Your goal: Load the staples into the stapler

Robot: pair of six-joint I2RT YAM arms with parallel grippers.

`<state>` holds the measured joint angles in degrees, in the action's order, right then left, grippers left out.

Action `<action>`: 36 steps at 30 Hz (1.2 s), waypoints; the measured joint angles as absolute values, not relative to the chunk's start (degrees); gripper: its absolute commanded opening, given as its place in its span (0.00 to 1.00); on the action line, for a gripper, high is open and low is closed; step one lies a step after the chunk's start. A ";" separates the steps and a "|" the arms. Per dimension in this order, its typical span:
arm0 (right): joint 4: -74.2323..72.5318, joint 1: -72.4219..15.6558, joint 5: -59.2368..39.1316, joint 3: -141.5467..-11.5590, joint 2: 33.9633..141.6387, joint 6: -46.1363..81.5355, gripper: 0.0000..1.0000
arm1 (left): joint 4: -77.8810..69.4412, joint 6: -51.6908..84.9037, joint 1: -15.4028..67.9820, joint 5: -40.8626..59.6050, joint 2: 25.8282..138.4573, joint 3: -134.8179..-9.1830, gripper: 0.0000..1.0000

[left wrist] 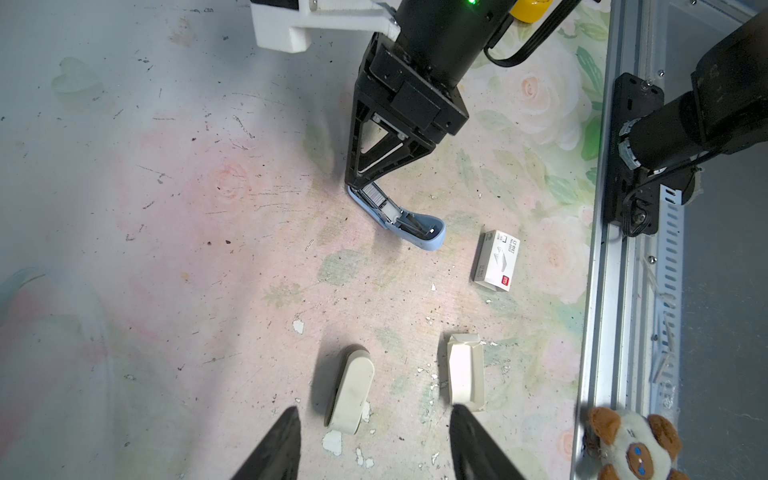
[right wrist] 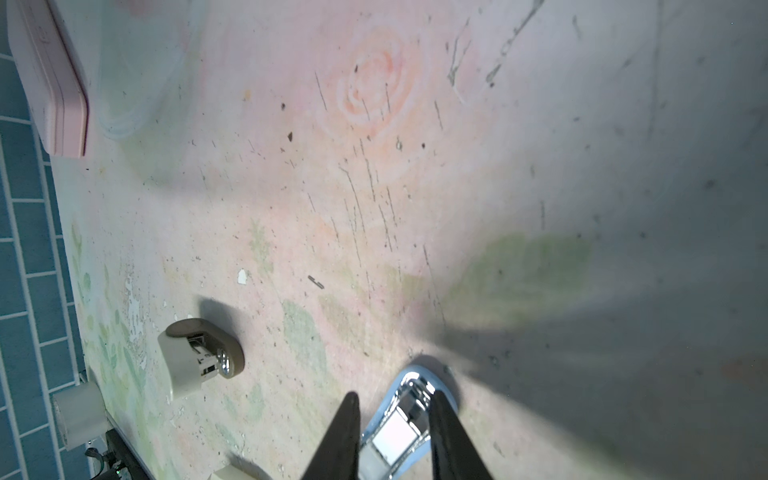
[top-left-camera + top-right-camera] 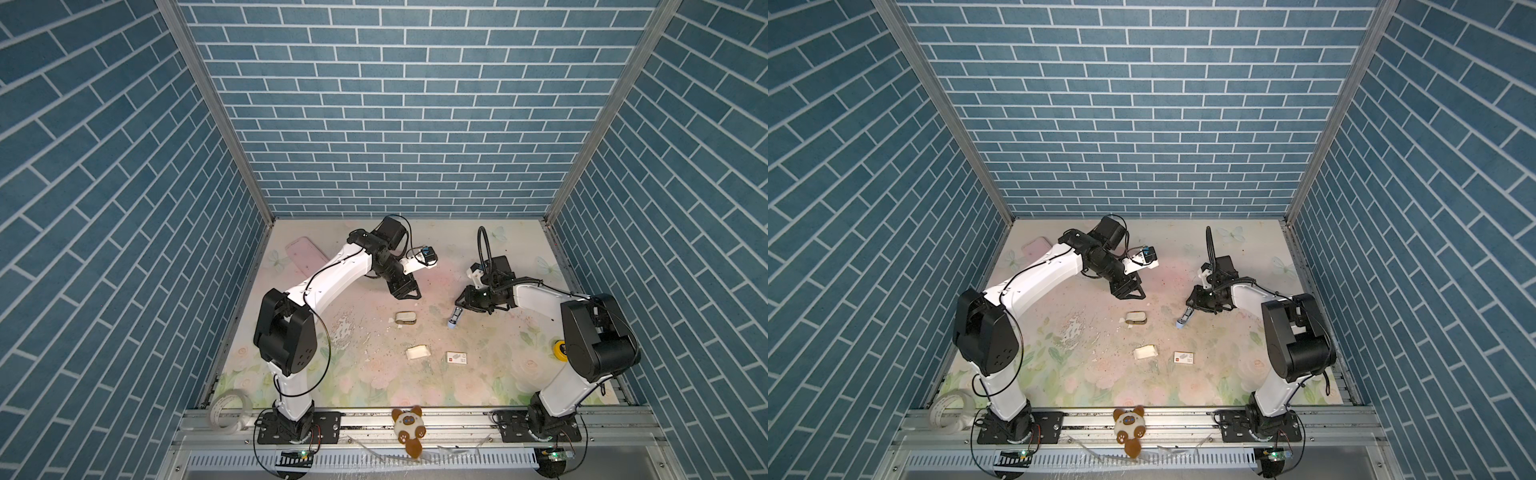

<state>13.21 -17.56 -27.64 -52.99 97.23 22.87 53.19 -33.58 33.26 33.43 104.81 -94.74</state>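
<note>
The stapler (image 3: 454, 319) (image 1: 419, 232) is small and light blue. It lies opened on the floral mat with its metal channel facing up. A short grey strip of staples (image 1: 372, 195) sits in that channel, close to the fingers. My right gripper (image 3: 458, 308) (image 2: 395, 395) is shut on the stapler's end, one finger on each side. My left gripper (image 3: 409, 296) (image 1: 374, 408) hangs open above the mat with nothing in it. The white card tray (image 3: 417, 352) (image 1: 465, 370) and the white sleeve (image 3: 456, 358) (image 1: 496, 259) with the red mark lie nearer the front.
A second, cream stapler (image 3: 405, 318) (image 1: 349, 386) lies just in front of the left gripper. One loose staple (image 2: 316, 281) lies on the mat. A pink case (image 3: 305, 255) is at the back left, a yellow roll (image 3: 559, 349) by the right arm, and a plush toy (image 3: 409, 424) on the front rail.
</note>
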 measured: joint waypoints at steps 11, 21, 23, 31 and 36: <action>12.49 -17.56 -27.70 -55.90 101.58 22.41 0.28 | 53.25 -33.58 33.26 33.30 104.81 -94.74 0.59; 12.64 -17.56 -28.25 -52.36 100.09 22.20 0.27 | 53.25 -33.58 33.26 33.34 104.81 -94.74 0.59; 12.69 -17.56 -28.27 -51.83 99.61 22.20 0.27 | 53.25 -33.58 33.26 33.34 104.81 -94.74 0.59; 12.93 -17.56 -28.25 -50.48 98.39 22.22 0.27 | 53.25 -33.58 33.26 33.56 104.90 -94.76 0.59; 12.88 -17.56 -28.29 -49.01 97.14 22.26 0.27 | 53.23 -33.19 33.30 33.98 105.89 -94.80 0.59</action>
